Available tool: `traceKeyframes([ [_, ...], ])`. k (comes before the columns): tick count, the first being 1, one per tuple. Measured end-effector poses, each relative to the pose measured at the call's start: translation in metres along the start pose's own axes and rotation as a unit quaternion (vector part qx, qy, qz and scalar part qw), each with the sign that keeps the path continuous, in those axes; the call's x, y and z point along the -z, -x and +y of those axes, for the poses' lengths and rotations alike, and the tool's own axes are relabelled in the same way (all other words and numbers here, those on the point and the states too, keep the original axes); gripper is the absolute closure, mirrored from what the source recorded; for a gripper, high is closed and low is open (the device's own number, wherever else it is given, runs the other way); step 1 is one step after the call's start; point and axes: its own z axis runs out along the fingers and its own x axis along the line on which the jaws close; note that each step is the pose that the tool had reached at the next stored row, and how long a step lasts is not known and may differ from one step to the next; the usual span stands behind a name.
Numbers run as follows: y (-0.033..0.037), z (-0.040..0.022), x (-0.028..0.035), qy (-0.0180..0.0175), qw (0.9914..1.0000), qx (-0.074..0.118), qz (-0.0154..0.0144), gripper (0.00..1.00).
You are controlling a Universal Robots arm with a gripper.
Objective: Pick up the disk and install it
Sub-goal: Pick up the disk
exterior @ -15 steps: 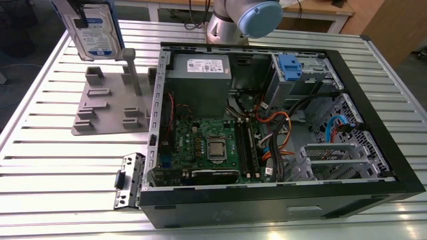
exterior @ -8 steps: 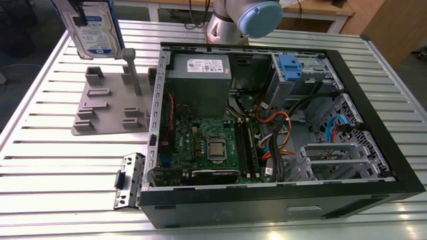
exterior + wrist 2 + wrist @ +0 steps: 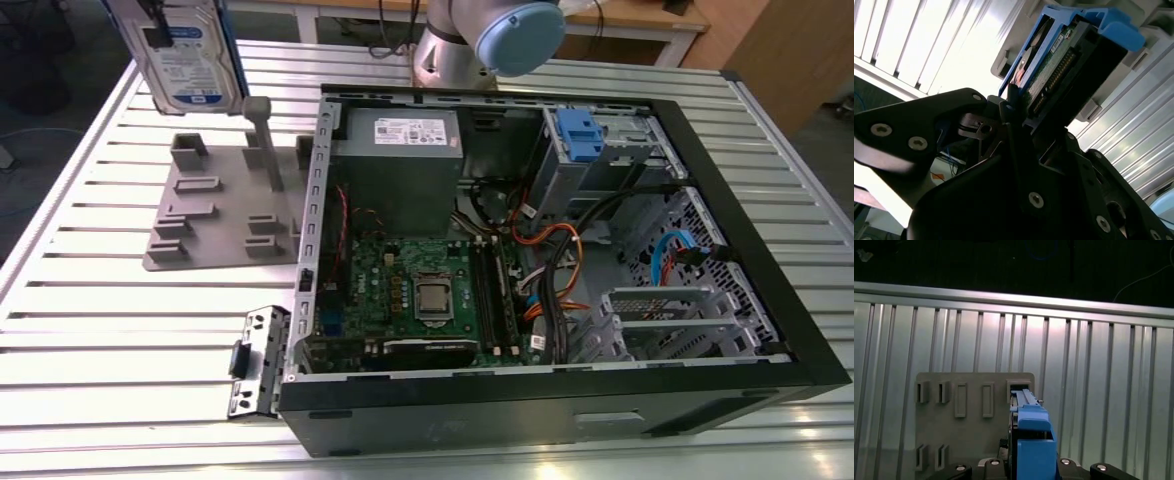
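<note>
One hand (image 3: 1029, 117) clamps the disk (image 3: 1064, 65) upright, clear above the grey rack (image 3: 220, 215) beside the computer case (image 3: 534, 405).

A lab: opened computer case (image 3: 534, 412) on slatted metal table (image 3: 120, 362)

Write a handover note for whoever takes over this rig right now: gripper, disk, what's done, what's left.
Gripper: shut on the disk.
Disk: held upright in the air above the grey holder on the table, to the exterior view's left of the open case.
Done: the disk is picked up and lifted off the holder.
Left: the install. The disk is not in the case, and the bay by the blue latch holds no drive that I can see.
</note>
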Motion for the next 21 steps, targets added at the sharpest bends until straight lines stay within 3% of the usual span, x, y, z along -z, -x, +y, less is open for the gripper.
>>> traceKeyframes([
  [21,0.0003,0.0003,0.0158,-0.0001,1.0,0.0,0.0,0.64],
])
